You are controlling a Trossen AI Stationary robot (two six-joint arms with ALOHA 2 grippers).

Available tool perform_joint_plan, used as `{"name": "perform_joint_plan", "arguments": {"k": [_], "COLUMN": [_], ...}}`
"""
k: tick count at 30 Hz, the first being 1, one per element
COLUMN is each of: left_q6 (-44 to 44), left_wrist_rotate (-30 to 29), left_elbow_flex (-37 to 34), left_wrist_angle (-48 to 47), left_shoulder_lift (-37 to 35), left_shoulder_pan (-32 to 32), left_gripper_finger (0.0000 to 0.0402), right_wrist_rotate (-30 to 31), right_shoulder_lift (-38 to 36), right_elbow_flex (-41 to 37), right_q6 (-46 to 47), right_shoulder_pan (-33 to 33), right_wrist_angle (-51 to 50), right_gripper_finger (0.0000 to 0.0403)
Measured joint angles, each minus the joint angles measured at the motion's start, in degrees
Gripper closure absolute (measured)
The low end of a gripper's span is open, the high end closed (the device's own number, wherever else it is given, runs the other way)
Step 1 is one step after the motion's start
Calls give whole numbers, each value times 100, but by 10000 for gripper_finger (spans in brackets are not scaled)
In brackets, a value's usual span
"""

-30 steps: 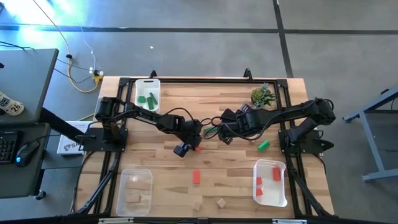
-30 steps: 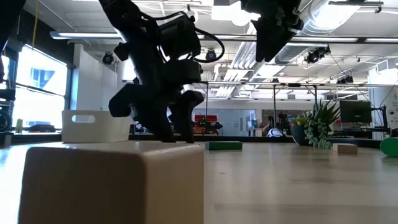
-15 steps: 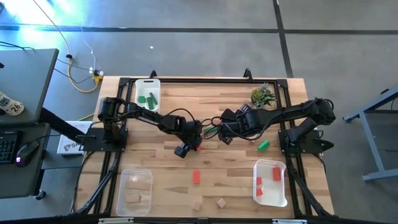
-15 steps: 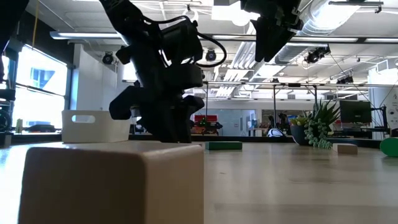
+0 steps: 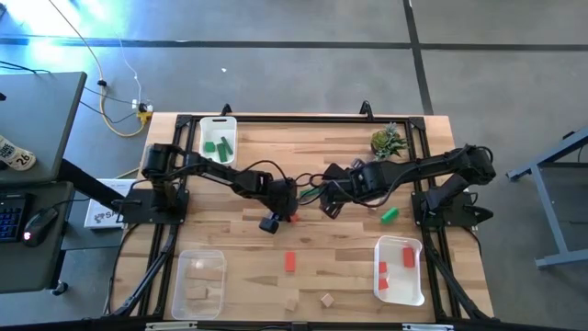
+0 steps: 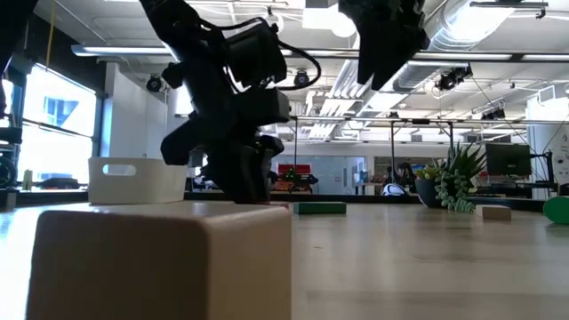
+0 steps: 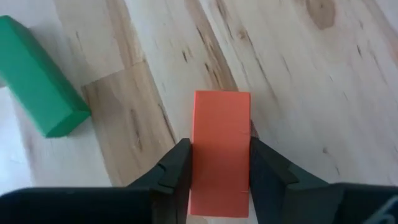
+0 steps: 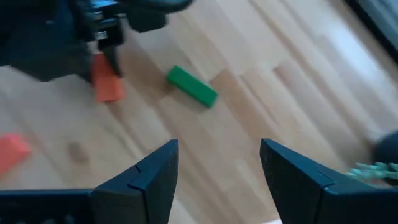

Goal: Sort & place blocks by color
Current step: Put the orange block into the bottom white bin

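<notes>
Left gripper: the left gripper (image 7: 219, 171) is low over mid-bench, its two fingers (image 7: 177, 171) pressed against the long sides of a red block (image 7: 221, 149); it looks clamped on the block, which still seems to rest on the bench (image 5: 239, 239).
Red block axis: the long axis runs straight out from the gripper, between the fingers, so the grip is across the narrow width.
Neighbour: a green block (image 7: 38, 79) lies just beside, apart from the red one and at an angle to it.
Right gripper: the right gripper (image 8: 214, 171) hangs above the bench just to the right of the left one, jaws apart and holding nothing.
Which arm is nearer: the left, already on the block; the right only looks on.
Destination, as I judge it: the white tray (image 5: 404, 276) at the front right already holds red blocks (image 5: 383, 270), so the held block likely has to be lifted and carried that way, across the right arm's side.
Other stock: another red block (image 5: 290, 262) and tan blocks (image 5: 325, 300) lie loose toward the front; a tray at the back left (image 5: 218, 138) holds green pieces.
Hard to make out: in the high view the gripper covers most of the red block; whether it has left the bench cannot be told.
</notes>
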Motion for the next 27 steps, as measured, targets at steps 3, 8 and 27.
{"name": "perform_joint_plan", "arguments": {"k": [3, 8, 27], "left_q6": [2, -1, 342], "left_wrist_rotate": [-171, -772, -2678], "left_elbow_flex": [17, 10, 25], "left_wrist_angle": [83, 187, 2441], "left_shoulder_lift": [-290, -540, -727], "left_shoulder_pan": [-8, -62, -809], "left_gripper_finger": [304, 304, 304], "right_wrist_rotate": [-227, -567, -979], "right_shoulder_lift": [0, 0, -138], "right_elbow_flex": [0, 0, 0], "right_q6": [-41, -111, -89], "right_shoulder_pan": [2, 0, -210], "right_wrist_angle": [276, 689, 1217], "right_gripper_finger": [190, 190, 190]}}
